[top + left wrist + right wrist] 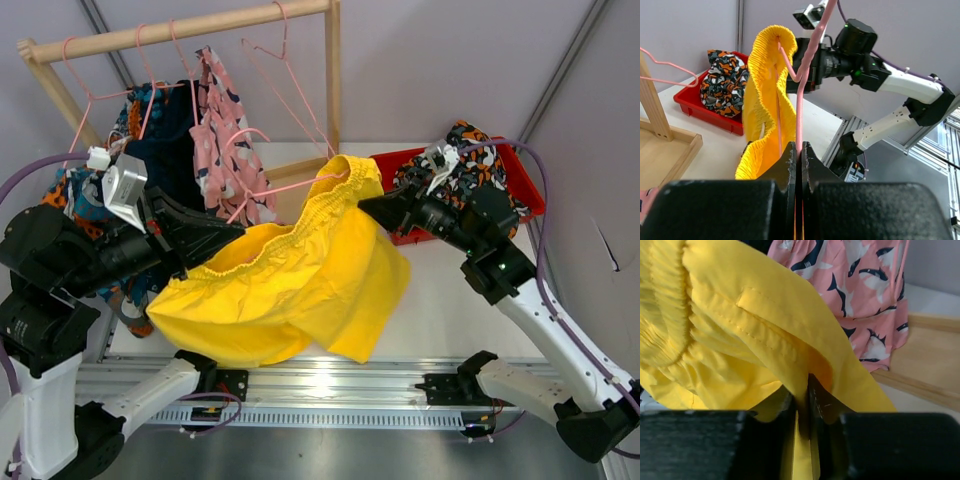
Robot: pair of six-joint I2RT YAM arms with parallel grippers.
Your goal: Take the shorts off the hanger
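Centrally, the yellow shorts [290, 290] hang above the table [450, 320] between both arms, their waistband around a pink hanger [801, 110]. The left gripper [799, 148] has its fingers pressed together on the hanger wire. The right gripper [802, 390] pinches the shorts' cloth at their right edge.

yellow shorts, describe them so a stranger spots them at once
By the wooden rack, the yellow shorts hang between the left gripper and right gripper. Nothing else is plain yellow: the rack's shorts and those in the red bin are patterned or dark.
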